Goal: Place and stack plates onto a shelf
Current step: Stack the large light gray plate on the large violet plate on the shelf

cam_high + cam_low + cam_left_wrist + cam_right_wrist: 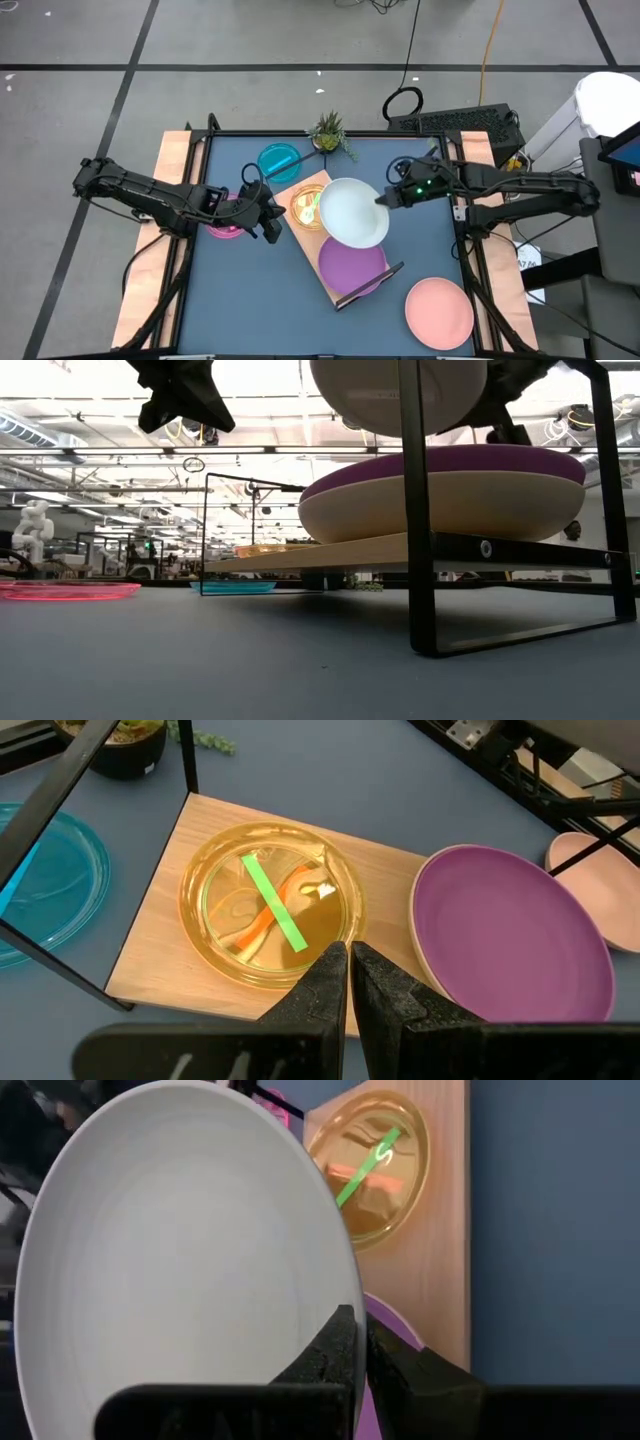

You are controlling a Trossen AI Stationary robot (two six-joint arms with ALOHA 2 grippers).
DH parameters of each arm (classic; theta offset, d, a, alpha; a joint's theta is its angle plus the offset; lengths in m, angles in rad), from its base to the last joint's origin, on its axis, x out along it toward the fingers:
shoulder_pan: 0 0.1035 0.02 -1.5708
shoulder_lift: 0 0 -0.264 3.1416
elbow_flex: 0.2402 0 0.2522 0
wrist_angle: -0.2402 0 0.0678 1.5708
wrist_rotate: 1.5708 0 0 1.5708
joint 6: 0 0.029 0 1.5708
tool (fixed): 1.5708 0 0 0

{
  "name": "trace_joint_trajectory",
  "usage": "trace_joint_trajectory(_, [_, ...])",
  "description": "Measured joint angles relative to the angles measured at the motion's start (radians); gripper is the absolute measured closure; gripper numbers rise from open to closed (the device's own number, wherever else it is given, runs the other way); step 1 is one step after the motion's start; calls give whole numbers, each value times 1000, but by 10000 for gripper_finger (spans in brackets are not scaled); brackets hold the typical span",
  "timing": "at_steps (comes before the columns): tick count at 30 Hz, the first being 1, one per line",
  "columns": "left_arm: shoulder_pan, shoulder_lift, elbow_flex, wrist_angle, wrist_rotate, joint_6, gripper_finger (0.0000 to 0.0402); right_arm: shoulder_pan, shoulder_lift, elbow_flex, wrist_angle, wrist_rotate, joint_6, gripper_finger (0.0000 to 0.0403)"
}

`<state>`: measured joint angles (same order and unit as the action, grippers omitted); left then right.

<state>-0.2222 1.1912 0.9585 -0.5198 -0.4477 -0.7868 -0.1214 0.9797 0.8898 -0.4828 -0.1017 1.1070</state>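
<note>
From my remote station: grey floor (pixel 250 40) crossed by dark seam lines, with black and orange cables (pixel 487 50) trailing at the far side. A small potted plant (pixel 328 131) stands at the table's far edge. Beyond the blue tabletop (pixel 300 660), I see ceiling strip lights (pixel 120 480) over a long hall.

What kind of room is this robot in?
Probably a robot lab or workshop: the low view shows metal racks and a white robot figure beyond the blue table, under a high industrial ceiling.
</note>
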Motion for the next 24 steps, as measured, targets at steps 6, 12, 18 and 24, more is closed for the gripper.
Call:
trace_joint_trajectory(6, [0,0,0,0,0,0,378,32,47,-1,-31,-2,26,403])
trace_joint_trajectory(12, [0,0,0,0,0,0,378,64,104,-1,-55,-42,50,403])
trace_joint_trajectory(18, [-3,0,0,0,0,-1,378,104,150,-1,-61,-59,51,402])
trace_joint_trajectory(24, [-3,0,0,0,1,-2,378,137,189,-1,-65,-59,57,402])
